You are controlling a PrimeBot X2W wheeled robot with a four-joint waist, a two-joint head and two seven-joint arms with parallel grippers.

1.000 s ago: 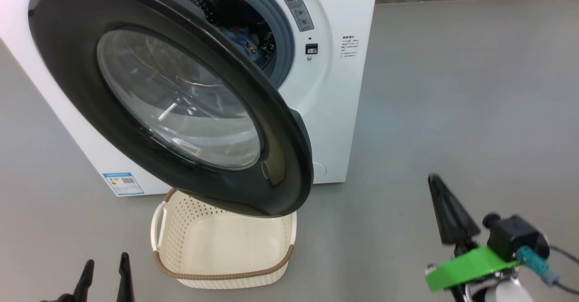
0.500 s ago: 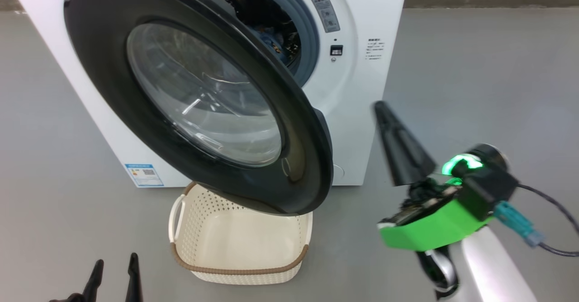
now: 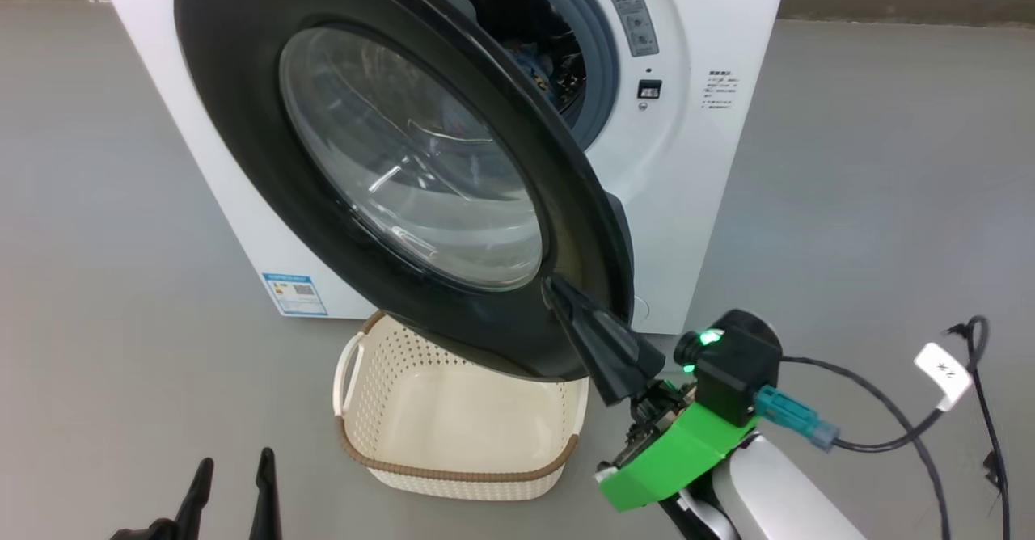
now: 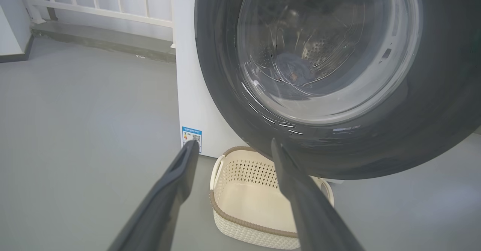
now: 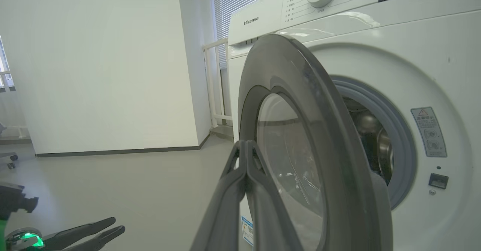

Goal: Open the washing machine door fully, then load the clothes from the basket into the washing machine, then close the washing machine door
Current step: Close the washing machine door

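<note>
Your right fingers [image 3: 602,342], two long dark ones, are pressed tight together with nothing between them. Their tip is right at the low edge of the big round washing machine door with the shiny black rim and clear glass bowl [image 3: 242,160]. You cannot tell if it touches. Your left fingers [image 3: 265,491] are spread apart and hold nothing. They sit low and near you, well apart from the door.

The door stands part way open, swung out from the big white front-loading washing machine [image 3: 711,23]. The light blue clothes [image 3: 534,63] lie inside the steel drum, behind the door. From the left wrist you can see them through the glass too.

The small cream-white plastic basket with holes and a brown rim [image 3: 453,473] stands on the grey floor [image 3: 889,160]. It is under the door's low edge, just in front of the machine. A blue label sticker [image 3: 295,293] is low on the machine's front, near the basket.
</note>
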